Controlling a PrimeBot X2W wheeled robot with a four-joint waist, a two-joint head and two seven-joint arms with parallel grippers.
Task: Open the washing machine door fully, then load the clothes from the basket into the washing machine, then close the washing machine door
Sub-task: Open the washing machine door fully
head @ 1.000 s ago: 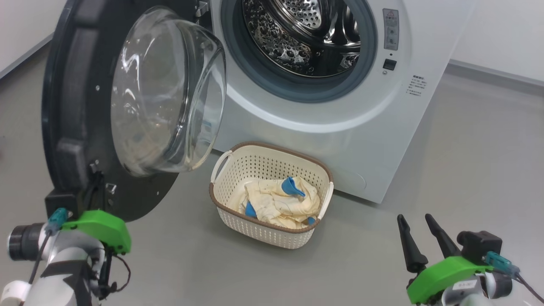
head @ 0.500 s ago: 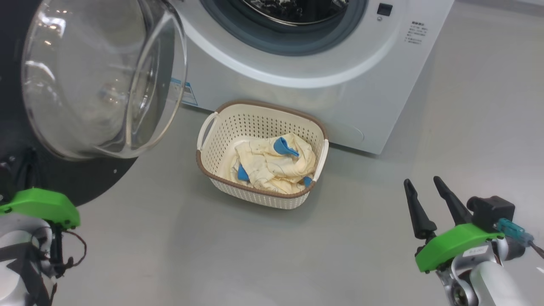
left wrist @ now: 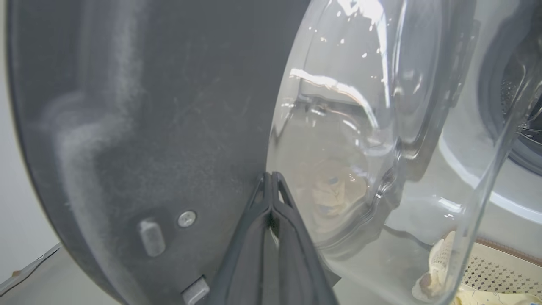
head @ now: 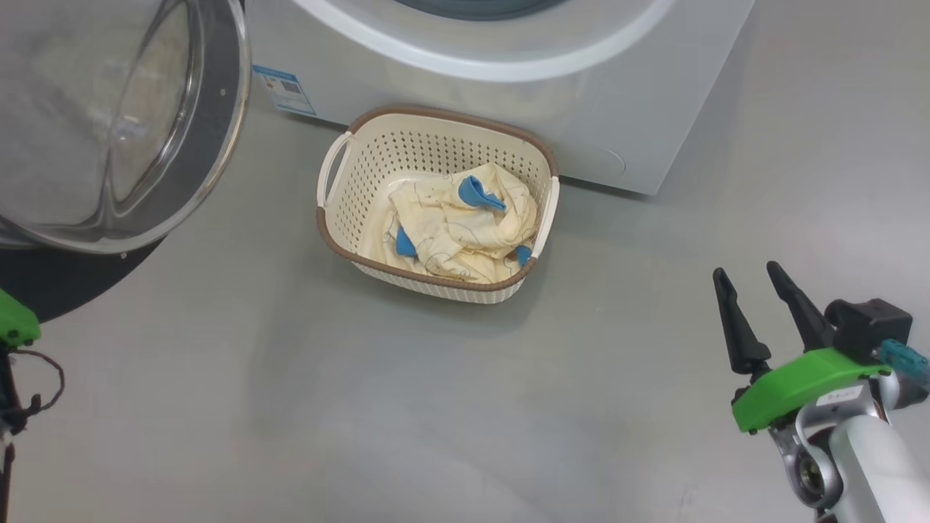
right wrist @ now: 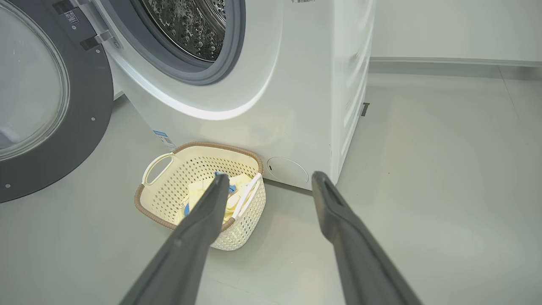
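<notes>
The washing machine (head: 639, 109) stands at the top with its steel drum (right wrist: 190, 25) uncovered. Its door (head: 65, 287) hangs open at the left, the glass bowl (head: 109, 123) bulging outward. The cream basket (head: 341, 218) sits on the floor against the machine's front and holds the pale yellow clothes (head: 450, 225) with blue trim. My left gripper (left wrist: 271, 174) is shut and empty, its tips close to the door's dark inner face (left wrist: 148, 106) beside the glass bowl (left wrist: 338, 148). Low at the right, my right gripper (head: 746, 272) stands open and empty, well clear of the basket (right wrist: 250, 228).
Grey floor (head: 363, 407) spreads in front of the basket and to the right of the machine. A small blue sticker (head: 283, 87) marks the machine's lower front. A pale wall with a skirting line (right wrist: 444, 61) runs behind the machine at the right.
The head camera has tipped downward, so the machine and basket sit higher in the picture. The door looks swung further left from the basket, and the left arm has slid to the left edge.
</notes>
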